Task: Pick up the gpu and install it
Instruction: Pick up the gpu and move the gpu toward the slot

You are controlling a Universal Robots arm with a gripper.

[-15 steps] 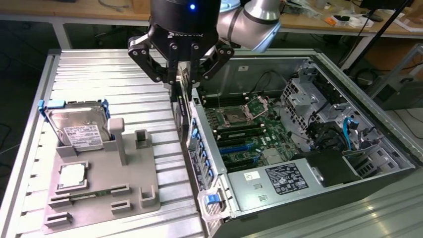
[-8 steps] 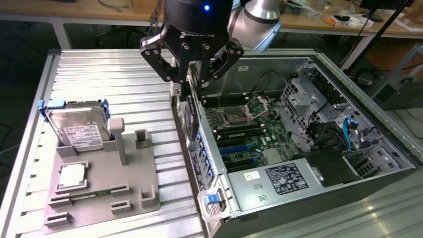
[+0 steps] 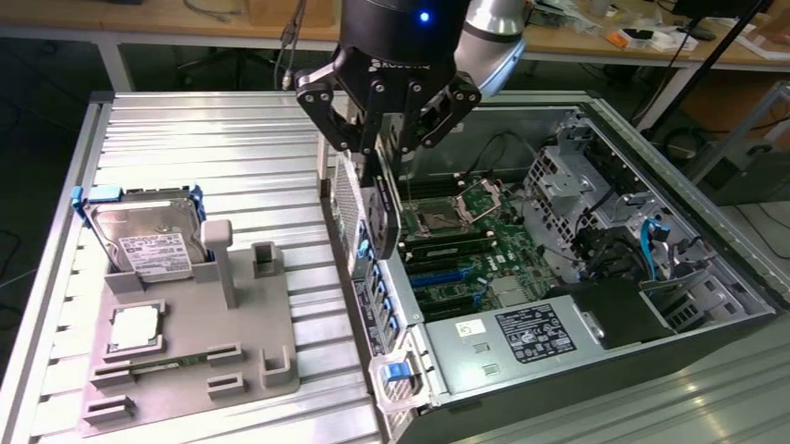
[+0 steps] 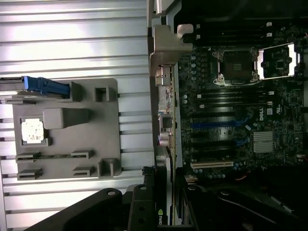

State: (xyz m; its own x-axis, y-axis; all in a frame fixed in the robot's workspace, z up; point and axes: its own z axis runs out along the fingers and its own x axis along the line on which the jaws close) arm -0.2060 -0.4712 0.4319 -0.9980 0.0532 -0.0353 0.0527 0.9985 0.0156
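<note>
**Gripper and card.** My gripper (image 3: pixel 385 148) hangs at twelve o'clock in the exterior view. Its jaws are pinching the upper edge of the gpu (image 3: pixel 384 208). The card hangs straight down toward six o'clock and is seen edge-on as a thin dark strip. In the wrist view the gripper (image 4: pixel 166 192) holds the same gpu (image 4: pixel 166 106), and the card's silver end bracket lies along the case's rear wall. The card's lower end sits over the rear edge of the open computer case (image 3: pixel 691 268), above the blue expansion slots (image 3: pixel 432 276). I cannot tell whether it touches the board.

**Inside the case.** From the card toward three o'clock in the exterior view lies the motherboard (image 3: pixel 475 245). Its open processor socket (image 3: pixel 441 220) is just beside the card's lower half. Toward five o'clock sits the power supply (image 3: pixel 519 338) with its white label.

**Outside the case.** Toward eight o'clock from my jaws, well apart from the card, a grey fixture tray (image 3: pixel 185 370) rests on the ribbed metal table (image 3: pixel 210 157). A hard drive (image 3: pixel 148 245) in a blue-edged carrier stands tilted in the tray's far end, and a square processor chip (image 3: pixel 133 330) lies flat at its middle.
</note>
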